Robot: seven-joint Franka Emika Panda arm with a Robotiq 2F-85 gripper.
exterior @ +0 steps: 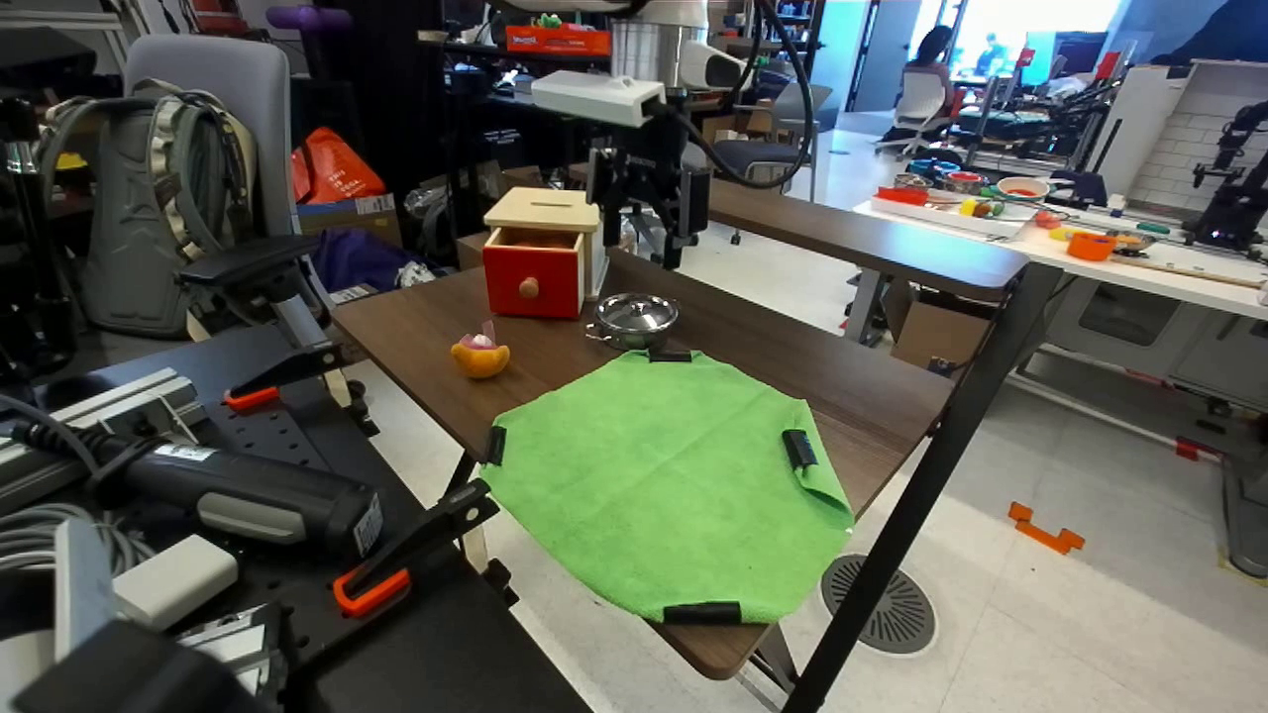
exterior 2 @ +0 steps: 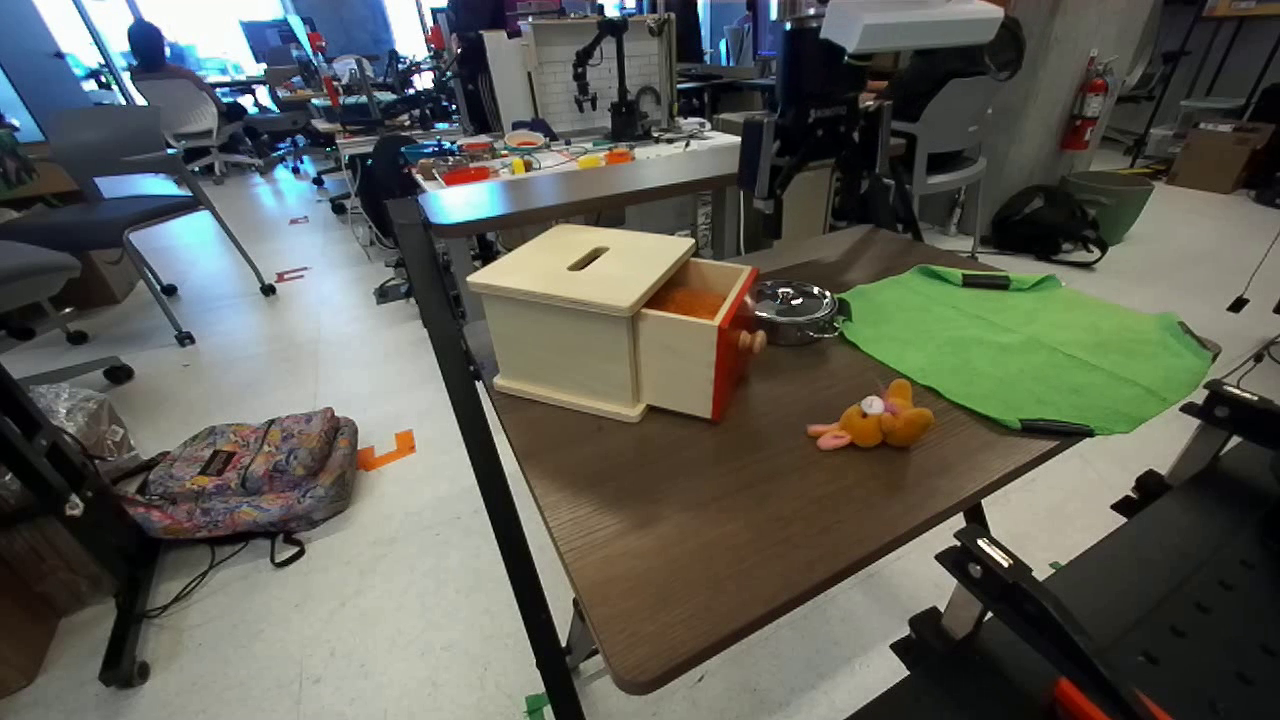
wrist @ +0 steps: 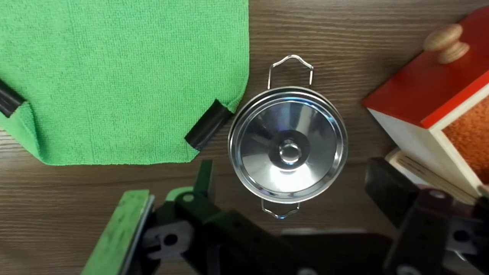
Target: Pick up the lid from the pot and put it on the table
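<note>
Wrist view is showing the gripper (wrist: 292, 173) hanging, fingers (wrist: 387, 187) apart, above the lid (wrist: 289, 147), which is resting on the pot (exterior 2: 795, 330) toward the far edge of the table (exterior 2: 650, 540) in both exterior views; grasping is apparently pending, requiring centred descent and closing on the knob (wrist: 290, 152).

Close behind the jaws, the wrist view faces down; both exterior views slant from farther off, sharing the table (exterior 2: 650, 540).
</note>
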